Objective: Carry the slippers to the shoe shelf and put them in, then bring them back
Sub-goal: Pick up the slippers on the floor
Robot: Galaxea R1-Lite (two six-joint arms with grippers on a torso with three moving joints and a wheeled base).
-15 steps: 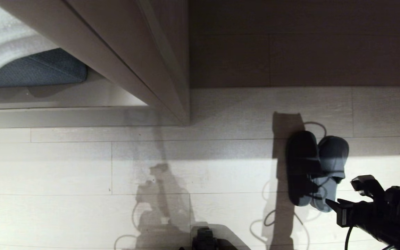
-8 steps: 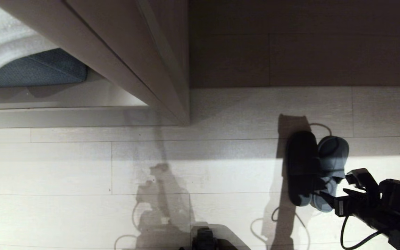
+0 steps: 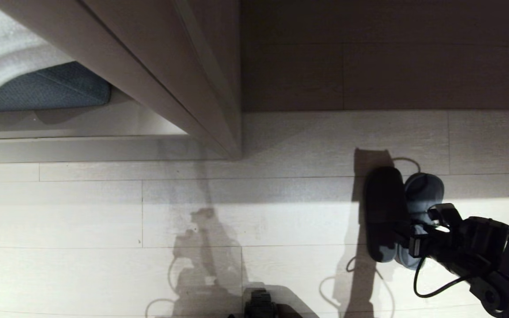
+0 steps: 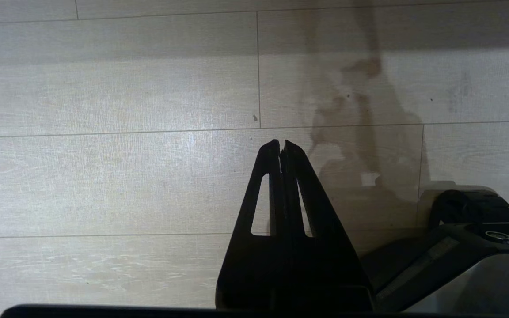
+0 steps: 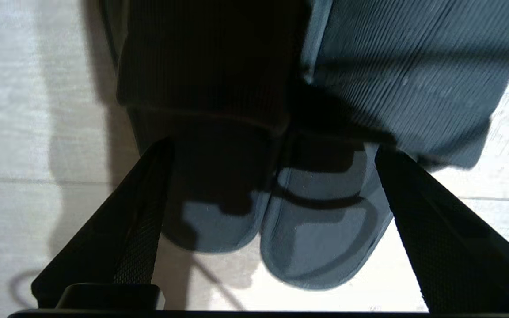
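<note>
Head view: the slippers (image 3: 398, 216) lie side by side on the pale plank floor (image 3: 104, 212), well to the right of the taupe shoe shelf (image 3: 157, 75). The right gripper (image 3: 427, 227) sits at their near ends, jaws spread, one finger on each side of the pair.

Left wrist view: the left gripper (image 4: 282, 148) hangs over bare floor, fingers pressed together, grasping nothing.

Right wrist view: the slippers' heels lie between the right gripper's wide-apart fingers (image 5: 135, 221).
</note>
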